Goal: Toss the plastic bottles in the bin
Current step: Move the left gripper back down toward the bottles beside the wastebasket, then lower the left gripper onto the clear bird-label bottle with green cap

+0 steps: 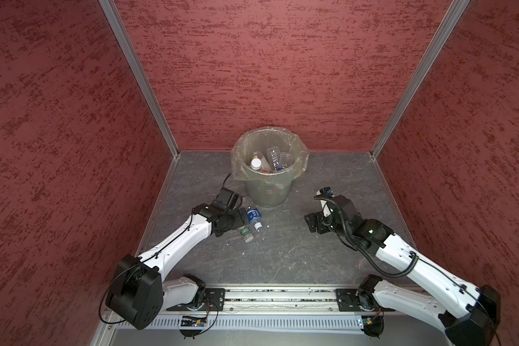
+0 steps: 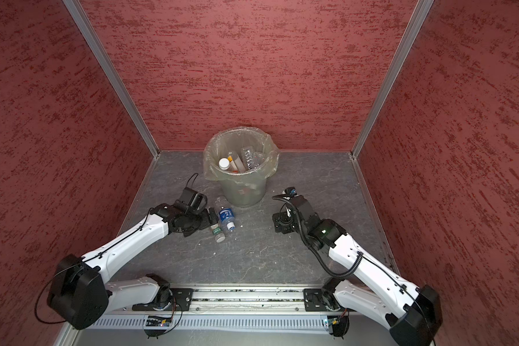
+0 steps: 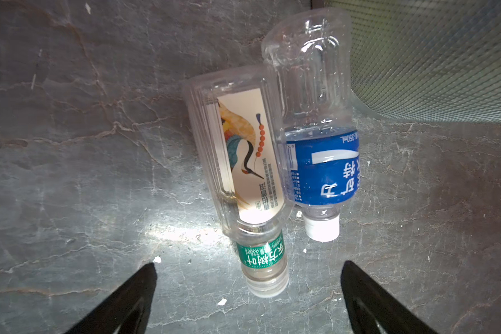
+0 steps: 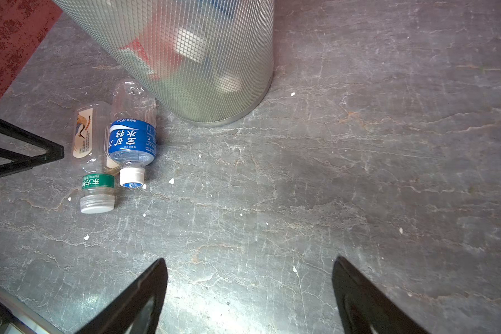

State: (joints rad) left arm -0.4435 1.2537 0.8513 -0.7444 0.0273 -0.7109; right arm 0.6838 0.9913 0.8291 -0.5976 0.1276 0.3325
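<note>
Two plastic bottles lie side by side on the floor in front of the bin (image 1: 294,176) (image 2: 213,170). One has a blue label (image 1: 254,216) (image 3: 321,170) (image 4: 133,141). The other is clear with a crane picture and a green neck band (image 1: 245,232) (image 3: 243,156) (image 4: 94,162). My left gripper (image 3: 249,263) (image 1: 242,218) is open and above the bottles, with nothing between its fingertips. The right gripper (image 4: 250,258) (image 1: 309,223) is open over bare floor, right of the bin. Several bottles (image 1: 270,160) lie inside the bin.
The bin's mesh wall (image 4: 214,57) (image 3: 431,57) stands just behind the blue-label bottle. Red walls close the floor on three sides. A metal rail (image 1: 282,296) carries both arm bases along the front edge. Small white crumbs dot the grey floor (image 4: 359,173).
</note>
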